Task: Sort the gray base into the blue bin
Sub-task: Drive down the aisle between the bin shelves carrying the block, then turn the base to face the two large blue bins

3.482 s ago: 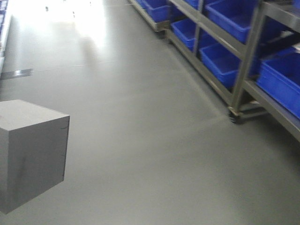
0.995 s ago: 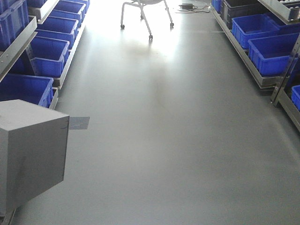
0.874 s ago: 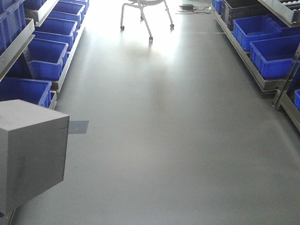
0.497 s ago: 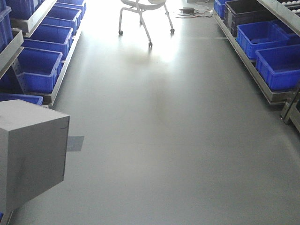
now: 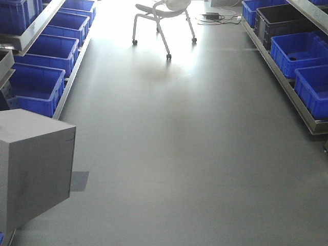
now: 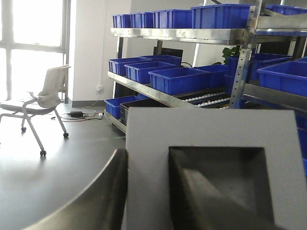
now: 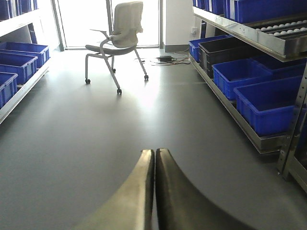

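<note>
Left gripper has the gray base clamped by its recess wall, right gripper pinched together (empty). Pickup's done imo, drop into a blue bin not yet.

Chair: white, on casters, far down the aisle, sunlit.
Floor: smooth gray, glare near chair.
Cables: beside chair.
Black crate: lowest shelf, right rack.

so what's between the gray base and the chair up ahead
Nothing but bare floor lies between the gray base and the chair, as the front-facing view shows.
</note>
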You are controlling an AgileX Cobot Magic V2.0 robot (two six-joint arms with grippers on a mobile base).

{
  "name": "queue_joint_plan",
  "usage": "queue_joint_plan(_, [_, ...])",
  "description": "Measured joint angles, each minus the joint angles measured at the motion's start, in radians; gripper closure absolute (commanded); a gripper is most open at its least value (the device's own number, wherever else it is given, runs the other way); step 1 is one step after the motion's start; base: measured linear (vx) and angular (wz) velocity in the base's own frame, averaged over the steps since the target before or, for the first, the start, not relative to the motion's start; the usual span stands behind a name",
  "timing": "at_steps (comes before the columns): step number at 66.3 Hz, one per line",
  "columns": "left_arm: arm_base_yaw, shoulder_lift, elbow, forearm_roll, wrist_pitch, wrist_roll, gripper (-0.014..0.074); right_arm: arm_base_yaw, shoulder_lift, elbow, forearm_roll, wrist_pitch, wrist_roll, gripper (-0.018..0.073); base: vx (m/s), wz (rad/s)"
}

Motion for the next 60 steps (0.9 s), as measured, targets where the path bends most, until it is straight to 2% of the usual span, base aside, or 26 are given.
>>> queue_joint_plan(14, [0.000,0.001,0.000,0.000,0.000,0.000,0.0603,0.000,0.000,0.000,0.000,0.000,0.000,0.0564,0.35,0.06])
queue_joint_plan(26, [0.000,0.001,0.000,0.000,0.000,0.000,0.0603,0.000,0.000,0.000,0.000,0.000,0.000,0.0564,0.31,0.41])
queue_joint_plan(60, [0.000,0.001,0.000,0.000,0.000,0.000,0.0603,0.000,0.000,0.000,0.000,0.000,0.000,0.0564,0.25,0.86])
